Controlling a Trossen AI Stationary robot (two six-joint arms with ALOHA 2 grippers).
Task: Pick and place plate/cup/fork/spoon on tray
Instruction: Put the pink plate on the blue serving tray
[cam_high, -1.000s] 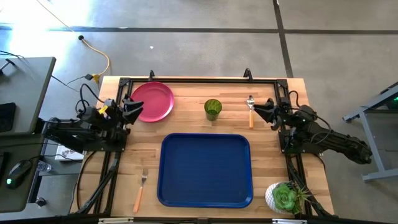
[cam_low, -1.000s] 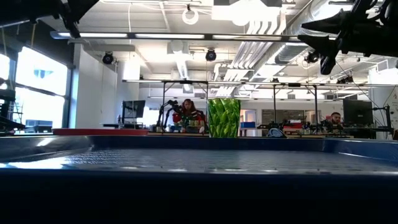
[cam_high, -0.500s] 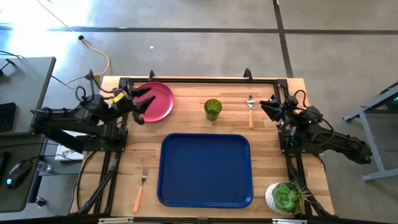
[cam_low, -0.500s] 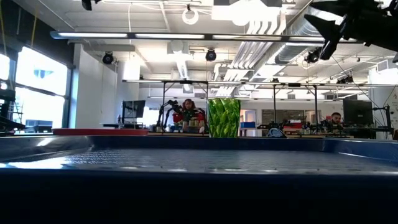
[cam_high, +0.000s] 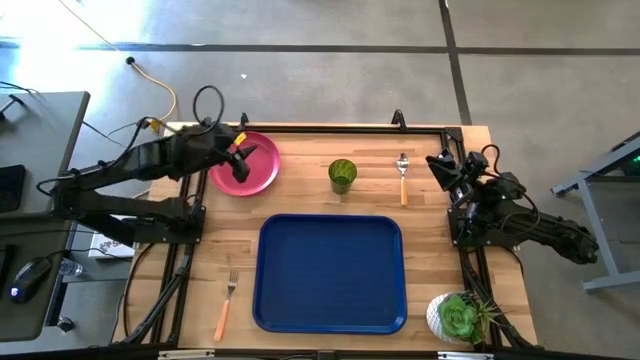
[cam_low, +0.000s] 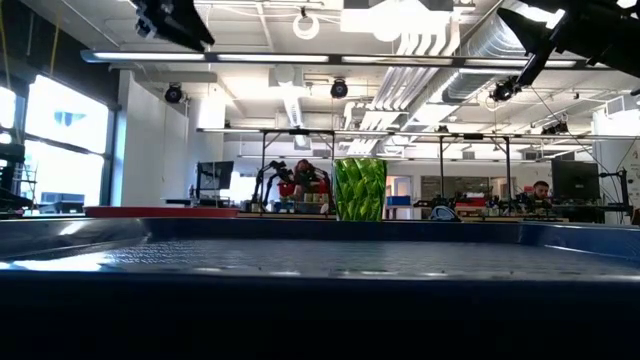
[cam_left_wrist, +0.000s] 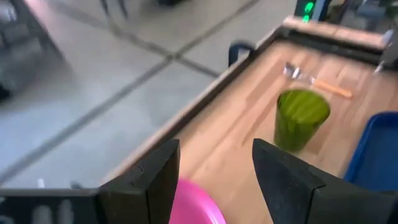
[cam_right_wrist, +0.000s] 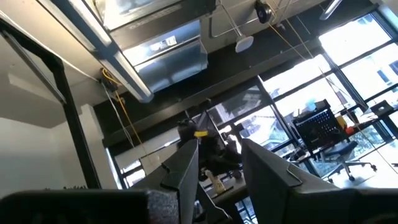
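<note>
The pink-red plate (cam_high: 264, 168) lies flat at the table's far left. It also shows in the left wrist view (cam_left_wrist: 200, 204). My left gripper (cam_high: 243, 163) hovers open above it, well clear of it, and is seen high up in the low view (cam_low: 175, 20). The green cup (cam_high: 342, 175) stands upright behind the blue tray (cam_high: 332, 272). The spoon (cam_high: 403, 178) lies to the cup's right. The fork (cam_high: 227, 305) lies left of the tray near the front edge. My right gripper (cam_high: 436, 160) is open and empty, right of the spoon and tipped upward.
A white pot with a green succulent (cam_high: 460, 318) stands at the near right corner. A black frame rail (cam_high: 320, 130) runs along the table's far edge. Bare wood lies between the plate and the tray.
My left gripper has reached toward the far edge and right, from beside the plate's left rim to over the plate. My right gripper has drawn back from the spoon toward the right edge and tipped upward.
</note>
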